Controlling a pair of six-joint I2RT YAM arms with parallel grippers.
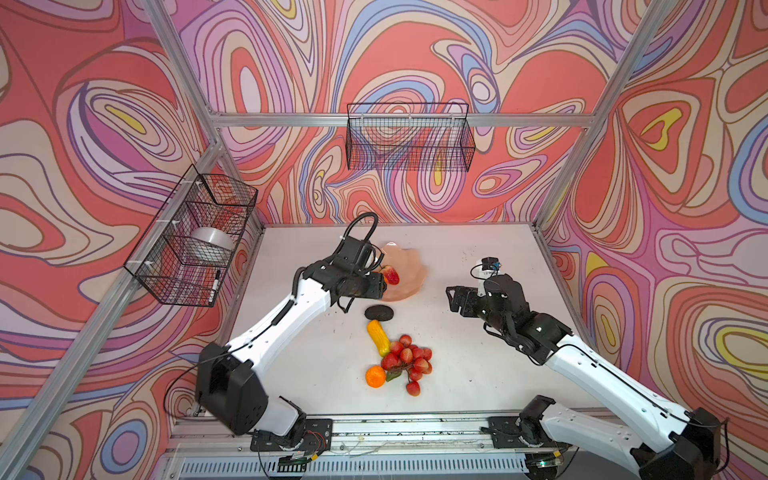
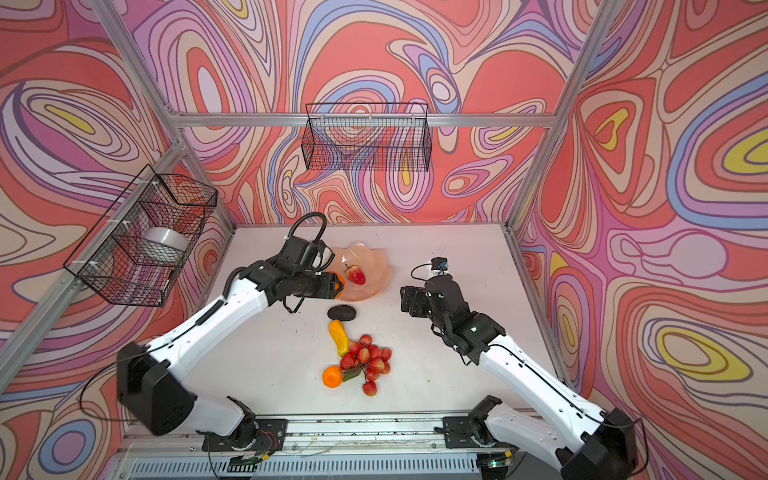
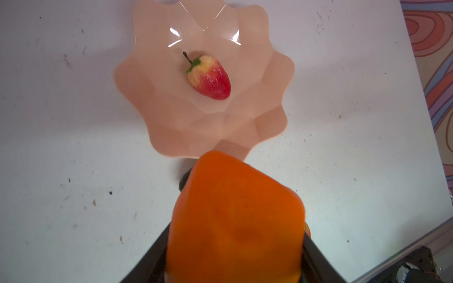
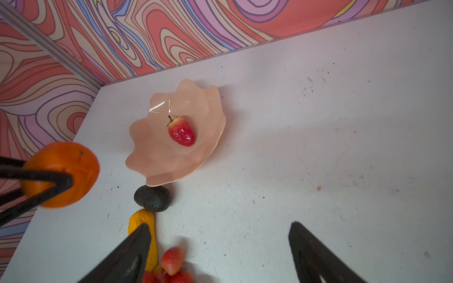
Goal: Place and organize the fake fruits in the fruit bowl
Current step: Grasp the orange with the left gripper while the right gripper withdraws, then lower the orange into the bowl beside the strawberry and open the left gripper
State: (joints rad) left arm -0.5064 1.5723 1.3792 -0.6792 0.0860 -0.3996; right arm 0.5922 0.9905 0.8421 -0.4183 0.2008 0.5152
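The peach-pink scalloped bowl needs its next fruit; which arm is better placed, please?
Left: the left claw grips the large round orange beside the peach-pink scalloped bowl; the right claw hangs open and empty.

The arms [image 1: 286,316] are white with black joints and thin black cables. Left pincer [image 2: 338,286] and right pincer [image 4: 220,226] are black.

Stereo pair overhead, facing down, wrist cameras close — sharing the bowl [image 3: 269,73]

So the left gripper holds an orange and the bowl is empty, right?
Not quite. The bowl isn't empty: the strawberry lies in it, as the left wrist view shows. The left gripper does hold the orange.
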